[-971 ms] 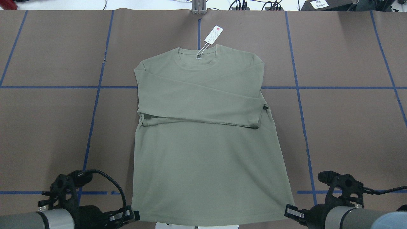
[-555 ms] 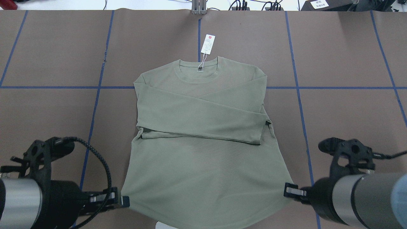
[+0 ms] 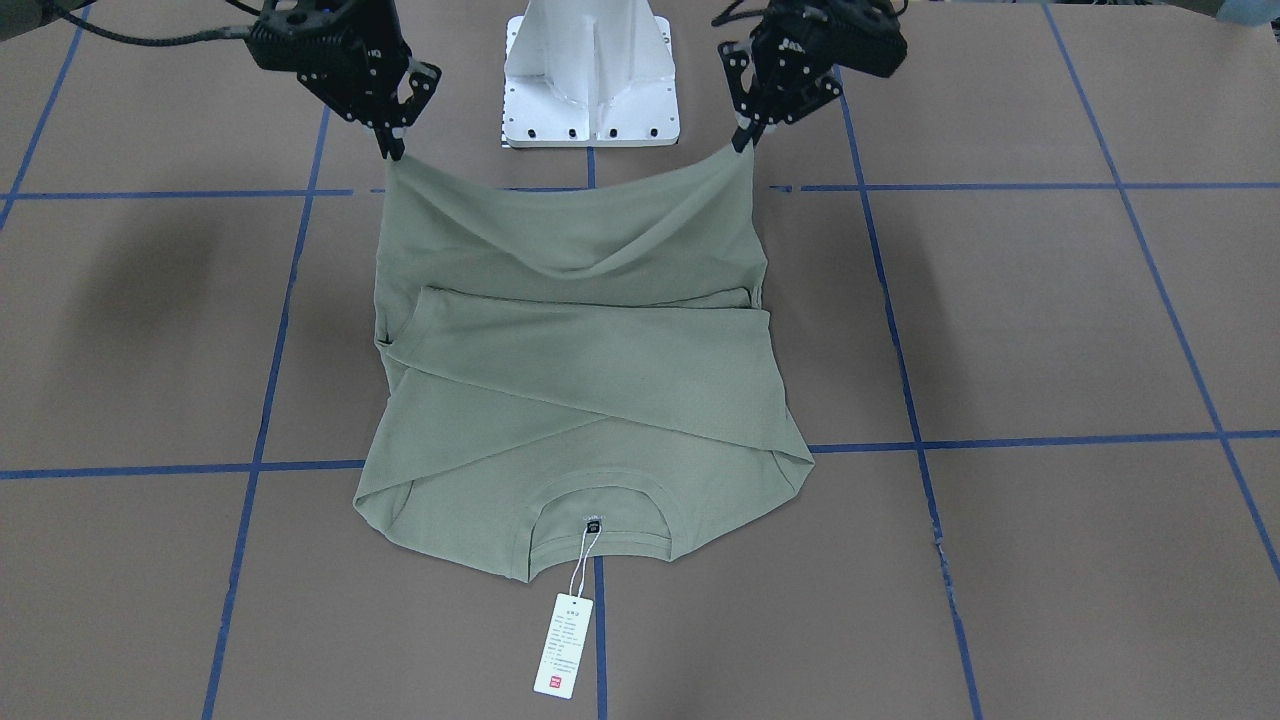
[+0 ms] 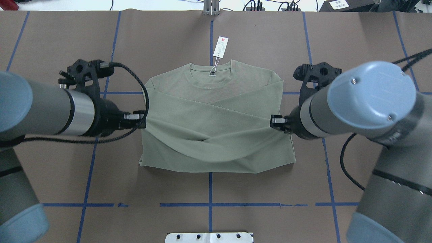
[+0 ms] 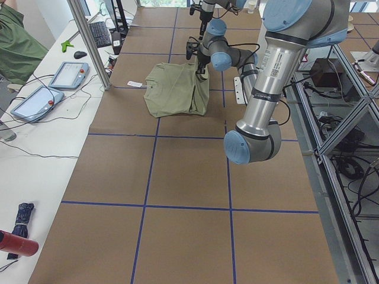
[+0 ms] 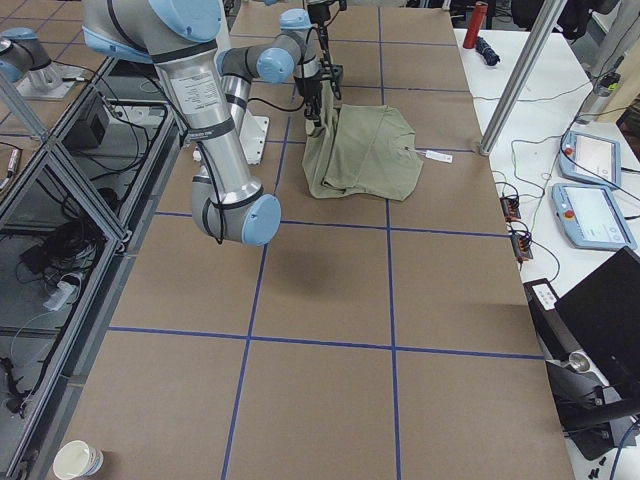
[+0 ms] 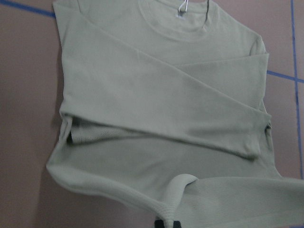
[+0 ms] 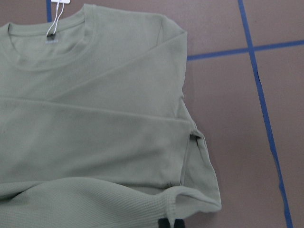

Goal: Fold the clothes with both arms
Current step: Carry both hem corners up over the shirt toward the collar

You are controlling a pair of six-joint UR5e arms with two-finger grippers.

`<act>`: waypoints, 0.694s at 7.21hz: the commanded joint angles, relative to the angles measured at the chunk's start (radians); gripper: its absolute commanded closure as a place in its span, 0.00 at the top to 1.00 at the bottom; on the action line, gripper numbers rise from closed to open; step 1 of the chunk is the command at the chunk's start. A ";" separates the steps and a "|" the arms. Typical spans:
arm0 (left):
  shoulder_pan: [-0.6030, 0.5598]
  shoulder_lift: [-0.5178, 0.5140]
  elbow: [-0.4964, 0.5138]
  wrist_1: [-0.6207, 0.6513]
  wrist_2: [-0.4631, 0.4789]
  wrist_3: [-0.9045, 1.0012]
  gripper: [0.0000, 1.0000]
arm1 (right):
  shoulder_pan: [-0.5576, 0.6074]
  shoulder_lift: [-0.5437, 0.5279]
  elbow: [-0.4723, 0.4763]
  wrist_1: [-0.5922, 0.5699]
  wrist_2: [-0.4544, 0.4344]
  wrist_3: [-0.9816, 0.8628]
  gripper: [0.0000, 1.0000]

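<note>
**Bench** (image 4: pixel 371 40): brown covering, marked off by blue tape lines (image 4: pixel 317 101) into a grid.

**Left arm** (image 4: pixel 44 108), **right arm** (image 4: pixel 371 98): silver-grey tubes with light blue caps. Each reaches in from the robot's edge to one side of the garment.

**Shirt** (image 4: pixel 216 111): sage green, long-sleeved. It lies at the middle of the bench with its neckline toward the far edge, and both sleeves are crossed flat over the chest. The hem is raised off the bench and sags between its two held corners above the sleeves.

**Pedestal base** (image 3: pixel 590 75): white metal, at the middle of the robot's edge.

**Left gripper** (image 4: pixel 143 119): fingers pinched tight on one hem corner.

**Right gripper** (image 4: pixel 274 122): fingers pinched tight on the other hem corner.

**Hang tag** (image 4: pixel 220 46): white with a red mark, on string from the neckline. It lies flat beyond the collar.
</note>
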 commanded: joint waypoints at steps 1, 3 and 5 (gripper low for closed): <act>-0.159 -0.092 0.204 -0.009 -0.005 0.161 0.00 | 0.150 0.029 -0.244 0.211 0.039 -0.100 0.00; -0.187 -0.114 0.440 -0.210 -0.002 0.166 0.00 | 0.221 0.110 -0.509 0.333 0.042 -0.169 0.00; -0.183 -0.183 0.702 -0.384 0.004 0.168 0.00 | 0.246 0.171 -0.755 0.485 0.039 -0.206 0.00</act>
